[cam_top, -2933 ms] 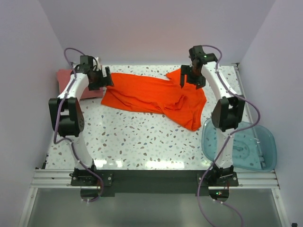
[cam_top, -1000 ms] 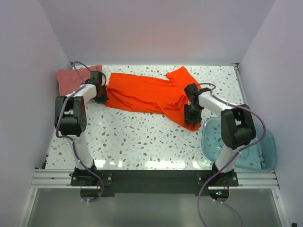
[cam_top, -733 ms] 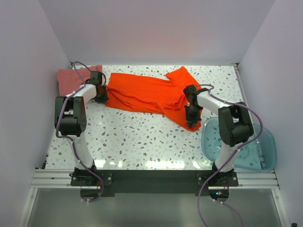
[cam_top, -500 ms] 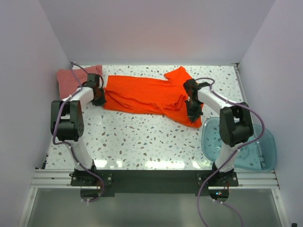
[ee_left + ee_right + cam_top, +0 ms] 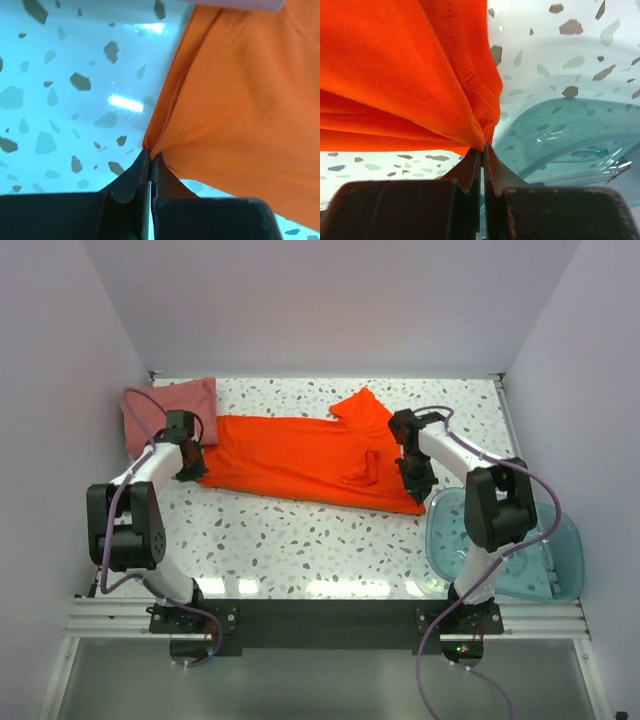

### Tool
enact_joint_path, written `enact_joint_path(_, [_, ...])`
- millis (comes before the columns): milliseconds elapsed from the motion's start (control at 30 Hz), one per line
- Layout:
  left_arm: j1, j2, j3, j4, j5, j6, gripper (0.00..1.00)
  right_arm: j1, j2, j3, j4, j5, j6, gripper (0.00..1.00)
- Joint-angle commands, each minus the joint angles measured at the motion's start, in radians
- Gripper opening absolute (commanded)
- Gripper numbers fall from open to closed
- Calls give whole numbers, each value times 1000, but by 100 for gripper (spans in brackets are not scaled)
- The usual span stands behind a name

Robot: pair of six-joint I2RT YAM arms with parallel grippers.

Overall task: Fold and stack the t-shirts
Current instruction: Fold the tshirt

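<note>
Orange-red t-shirt (image 5: 290, 452) spread flat, left fingers (image 5: 126, 184) and right fingers (image 5: 466, 173) pinching its ends

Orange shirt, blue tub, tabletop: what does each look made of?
The orange shirt: soft matte knit cloth, by its stitched hem and draping folds. The blue tub: glossy translucent plastic, see-through with glints. The tabletop: hard, polished, speckled like terrazzo, possibly laminate; it mirrors the lights.

The desk (image 5: 300, 540) was white terrazzo flecked with grey and brown chips; plain pale lilac walls (image 5: 320, 300) closed it in at the back and on both sides; overhead light glared in bright patches near its front edge; an aluminium rail (image 5: 545, 618) ran along that edge; a dull grey surface (image 5: 320, 685) lay below.
</note>
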State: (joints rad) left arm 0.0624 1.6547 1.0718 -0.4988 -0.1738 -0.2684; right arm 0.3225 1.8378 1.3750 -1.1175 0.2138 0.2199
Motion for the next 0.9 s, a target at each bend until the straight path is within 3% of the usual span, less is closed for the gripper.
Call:
enact_joint_path(0, [31, -61, -33, -39, -85, 9, 0, 0, -69, -25, -65, 35, -39, 0])
enact_joint_path(300, [34, -165, -115, -116, -105, -25, 2, 1, -115, -106, -67, -25, -39, 0])
enact_joint_path(333, [34, -183, -118, -121, -93, -28, 13, 1, -120, -106, -71, -36, -40, 1])
enact_joint_path(367, [34, -191, -118, -130, -89, -31, 24, 0, -130, -97, -74, -48, -40, 10])
enact_joint_path(400, [34, -197, -112, -147, -87, -34, 47, 1, -137, -88, -83, -66, -40, 21])
enact_joint_path(467, [34, -217, -89, -162, -75, -38, 59, 1, -156, -42, -99, -99, -45, 49])
enact_joint_path(500, [33, -226, -81, -173, -73, -38, 69, 1, -161, -21, -111, -131, -47, 53])
enact_joint_path(600, [30, -257, -38, -188, -59, -41, 82, 0, -158, 94, -137, -180, -50, 61])
enact_joint_path(733, [2, -277, -9, -162, -29, -45, 89, 1, -114, 248, -136, -269, -39, 65])
enact_joint_path(867, [-117, -242, 2, -124, 10, -72, 95, 0, -36, 323, -96, -342, -17, 66])
